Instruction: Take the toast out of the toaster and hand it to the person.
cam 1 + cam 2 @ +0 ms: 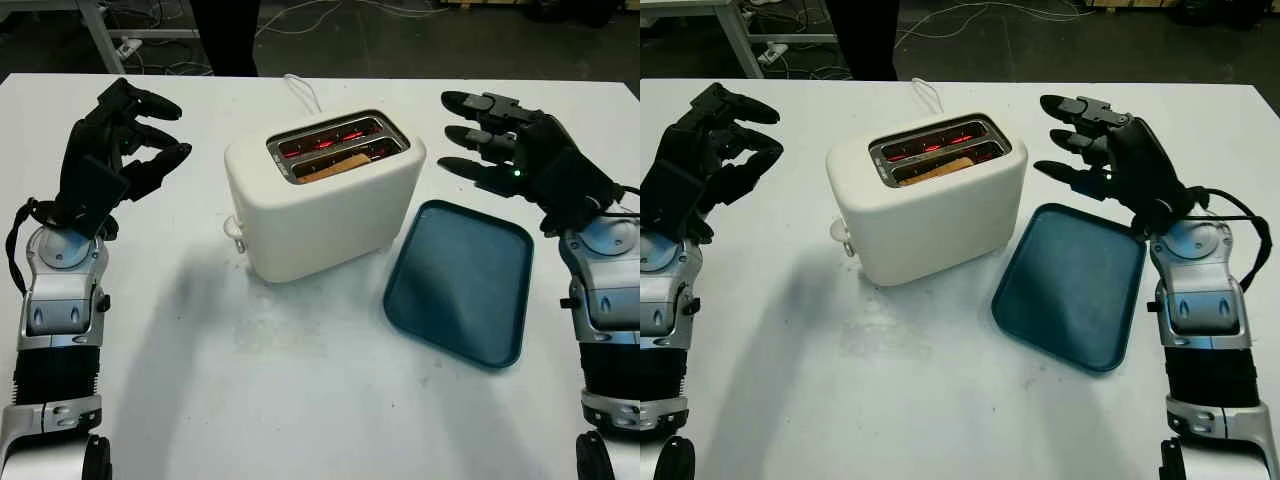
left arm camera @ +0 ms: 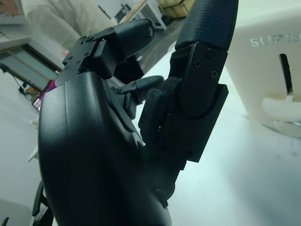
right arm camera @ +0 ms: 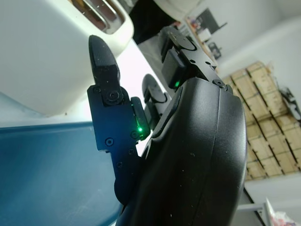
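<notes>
Here the cream toaster (image 1: 325,195) stands near the middle of the white table (image 1: 300,400), a little toward the far edge, turned at a slight angle. Its two slots glow red inside, and the toast (image 1: 333,166) sits low in the nearer slot, only its brown top edge showing above the rim. A lever (image 1: 234,229) juts from the toaster's end that faces the table's left edge, and a white cord (image 1: 303,93) runs from behind it toward the far edge.

The right hand (image 1: 500,150) hovers above the table just beside the toaster's right end, released and holding nothing, fingers pointing toward the toaster. The toast lies to its left, inside the slot, apart from the fingertips. In the right wrist view the toaster's wall and slot rim stand close beyond the fingers (image 3: 104,59).

The left hand (image 1: 120,140) is raised near the table's left edge, well apart from the toaster, clenched loosely on nothing.

A dark teal tray (image 1: 460,285) lies flat toward the right edge, just beside the toaster and below the right hand. A person (image 1: 225,35) stands beyond the far edge.
</notes>
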`<state>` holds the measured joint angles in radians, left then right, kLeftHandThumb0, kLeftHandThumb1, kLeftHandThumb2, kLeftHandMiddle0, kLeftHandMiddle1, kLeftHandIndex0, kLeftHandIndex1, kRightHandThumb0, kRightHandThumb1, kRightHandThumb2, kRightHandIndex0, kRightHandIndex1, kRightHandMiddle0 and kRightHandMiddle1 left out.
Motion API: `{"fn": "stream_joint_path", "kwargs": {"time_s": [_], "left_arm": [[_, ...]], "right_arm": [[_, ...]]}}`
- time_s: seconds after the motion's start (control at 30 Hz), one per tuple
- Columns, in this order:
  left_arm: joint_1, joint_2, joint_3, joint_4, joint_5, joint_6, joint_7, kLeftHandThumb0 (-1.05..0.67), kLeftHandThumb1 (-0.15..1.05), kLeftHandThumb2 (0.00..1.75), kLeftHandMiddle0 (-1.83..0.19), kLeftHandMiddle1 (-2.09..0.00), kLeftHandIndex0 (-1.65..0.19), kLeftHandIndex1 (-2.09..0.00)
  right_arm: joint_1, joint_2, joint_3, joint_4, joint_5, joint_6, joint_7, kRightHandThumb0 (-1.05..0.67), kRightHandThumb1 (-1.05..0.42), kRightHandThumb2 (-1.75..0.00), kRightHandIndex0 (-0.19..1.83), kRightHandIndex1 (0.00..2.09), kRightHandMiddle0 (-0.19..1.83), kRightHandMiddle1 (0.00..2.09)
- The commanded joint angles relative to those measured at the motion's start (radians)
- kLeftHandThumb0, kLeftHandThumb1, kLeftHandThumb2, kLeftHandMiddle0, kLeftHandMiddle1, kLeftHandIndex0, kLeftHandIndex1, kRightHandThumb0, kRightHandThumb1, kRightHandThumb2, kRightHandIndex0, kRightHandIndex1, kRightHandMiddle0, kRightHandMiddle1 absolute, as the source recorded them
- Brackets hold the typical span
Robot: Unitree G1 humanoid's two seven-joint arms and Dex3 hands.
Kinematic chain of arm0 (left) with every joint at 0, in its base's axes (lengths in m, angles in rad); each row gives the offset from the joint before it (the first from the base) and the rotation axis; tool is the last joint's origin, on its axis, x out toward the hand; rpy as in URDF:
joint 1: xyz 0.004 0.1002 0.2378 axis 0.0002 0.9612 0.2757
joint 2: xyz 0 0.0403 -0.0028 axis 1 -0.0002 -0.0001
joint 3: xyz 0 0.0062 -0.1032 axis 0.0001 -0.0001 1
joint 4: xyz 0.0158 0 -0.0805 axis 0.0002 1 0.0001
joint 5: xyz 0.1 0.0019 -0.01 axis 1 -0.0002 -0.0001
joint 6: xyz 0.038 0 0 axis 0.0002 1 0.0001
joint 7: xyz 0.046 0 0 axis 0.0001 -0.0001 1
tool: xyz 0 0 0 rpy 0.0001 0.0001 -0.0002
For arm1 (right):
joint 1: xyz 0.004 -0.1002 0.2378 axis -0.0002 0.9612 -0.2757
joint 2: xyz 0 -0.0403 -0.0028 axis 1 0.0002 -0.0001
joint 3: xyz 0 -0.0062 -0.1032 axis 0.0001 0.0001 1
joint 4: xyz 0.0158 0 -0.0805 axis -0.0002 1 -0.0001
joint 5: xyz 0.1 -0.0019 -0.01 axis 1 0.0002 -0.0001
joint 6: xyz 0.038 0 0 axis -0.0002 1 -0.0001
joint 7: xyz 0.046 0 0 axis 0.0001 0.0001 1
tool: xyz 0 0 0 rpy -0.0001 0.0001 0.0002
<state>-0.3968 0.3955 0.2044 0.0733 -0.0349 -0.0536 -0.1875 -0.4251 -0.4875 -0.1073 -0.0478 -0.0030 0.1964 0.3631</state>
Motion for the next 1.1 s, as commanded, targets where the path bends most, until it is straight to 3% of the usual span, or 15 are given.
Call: {"fn": "stream_joint_path", "kwargs": {"time_s": [0.0,0.27,1.07], "left_arm": [[0.015,0.015,0.011,-0.006,-0.022,-0.037,-0.027,-1.05,0.92,0.18,-0.24,-1.44,-0.23,-1.35],[0.023,0.011,0.021,0.028,-0.037,-0.099,-0.052,-1.05,0.92,0.17,-0.21,-1.41,-0.23,-1.29],[0.019,0.006,0.006,0.028,-0.030,-0.082,-0.046,-1.05,0.92,0.16,-0.25,-1.41,-0.27,-1.28]], "right_arm": [[0.017,-0.007,-0.009,-0.024,0.013,0.019,0.008,-0.35,-0.92,-0.03,0.47,0.00,0.41,0.00],[0.028,-0.001,-0.001,-0.071,0.015,0.076,0.001,-0.36,-0.92,-0.04,0.46,0.01,0.41,0.00],[0.007,-0.007,0.013,-0.064,0.004,0.085,0.008,-0.41,-0.92,-0.02,0.48,0.02,0.43,0.01]]}}
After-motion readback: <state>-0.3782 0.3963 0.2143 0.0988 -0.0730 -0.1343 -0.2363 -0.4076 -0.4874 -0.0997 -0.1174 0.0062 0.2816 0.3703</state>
